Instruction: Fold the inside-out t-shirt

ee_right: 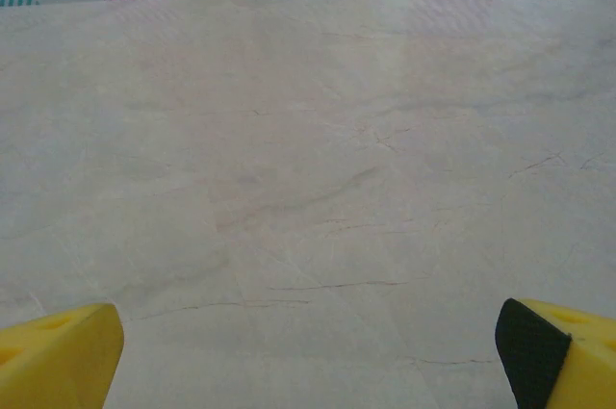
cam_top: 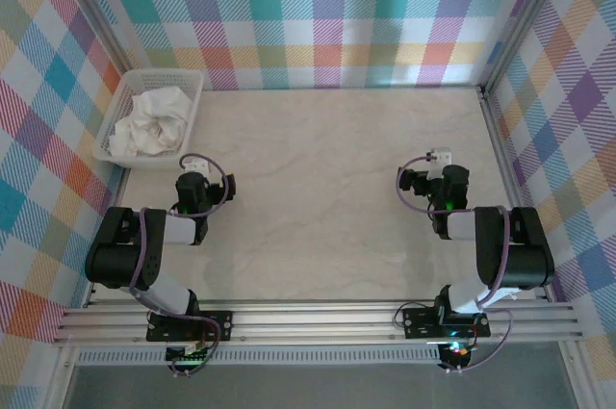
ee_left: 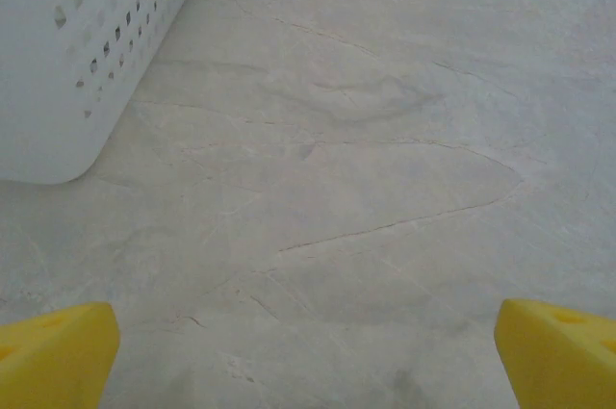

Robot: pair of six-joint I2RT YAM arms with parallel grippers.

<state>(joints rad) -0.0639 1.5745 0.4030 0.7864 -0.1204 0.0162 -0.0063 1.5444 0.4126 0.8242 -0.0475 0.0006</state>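
The white t-shirt (cam_top: 152, 120) lies crumpled inside the white lattice basket (cam_top: 123, 93) at the table's back left. My left gripper (cam_top: 195, 170) rests just in front of the basket's near right corner, a little apart from it. Its yellow fingers (ee_left: 53, 356) stand wide apart with only bare table between them, so it is open. My right gripper (cam_top: 438, 157) sits over the right side of the table, far from the shirt. Its yellow fingers (ee_right: 558, 356) are also spread wide and hold nothing.
The basket's perforated wall (ee_left: 87, 53) shows at the upper left of the left wrist view. The beige marble-patterned tabletop (cam_top: 327, 188) stretches between the arms. Plaid walls (cam_top: 327, 14) enclose the back and both sides. An aluminium rail (cam_top: 318, 318) runs along the near edge.
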